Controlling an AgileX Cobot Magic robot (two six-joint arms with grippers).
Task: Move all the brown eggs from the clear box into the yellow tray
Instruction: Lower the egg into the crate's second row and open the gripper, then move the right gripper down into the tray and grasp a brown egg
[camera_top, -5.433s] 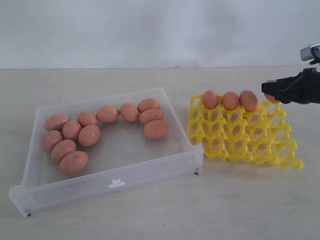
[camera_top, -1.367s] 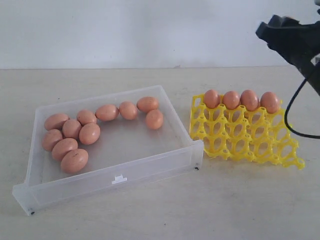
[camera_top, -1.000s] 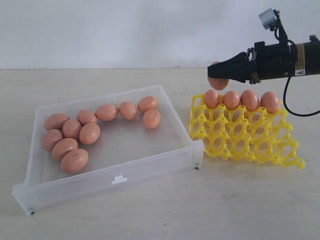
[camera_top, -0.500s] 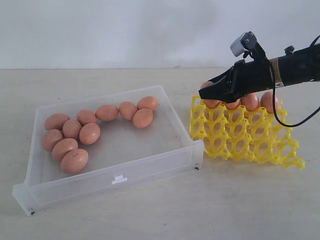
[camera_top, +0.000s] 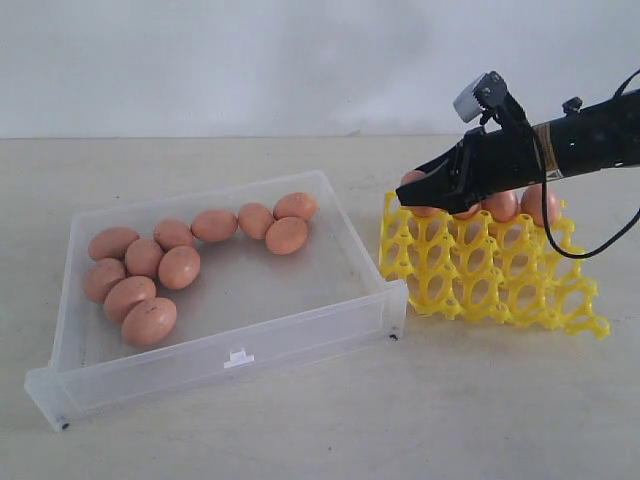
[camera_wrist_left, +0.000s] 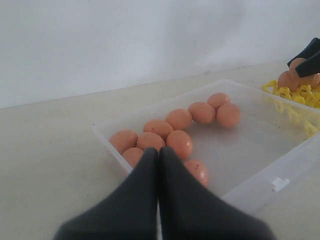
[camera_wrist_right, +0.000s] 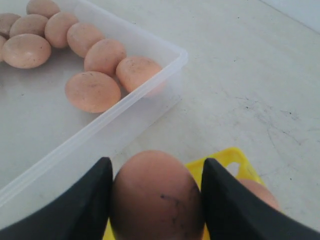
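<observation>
My right gripper (camera_top: 415, 195) (camera_wrist_right: 156, 165) is shut on a faintly speckled brown egg (camera_top: 412, 179) (camera_wrist_right: 156, 197) and holds it low over the back left corner of the yellow tray (camera_top: 500, 290) (camera_wrist_right: 231, 159). Three more eggs (camera_top: 500, 205) show in the tray's back row behind the arm. The clear box (camera_top: 300, 340) (camera_wrist_left: 260, 182) holds several brown eggs (camera_top: 143, 258) (camera_wrist_left: 179, 144): a cluster at its left and a short row at the back. My left gripper (camera_wrist_left: 159, 151) is shut and empty, pointing at that cluster; the exterior view does not show it.
The box's right wall (camera_top: 365, 250) stands a short gap from the tray's left edge. A black cable (camera_top: 590, 250) loops down from the right arm over the tray's back right corner. Bare tabletop (camera_top: 400, 420) lies in front of both.
The right gripper brought an egg in above the tray's back row, then came down and left to the back left corner. One loose egg in the box rolled slightly left.
</observation>
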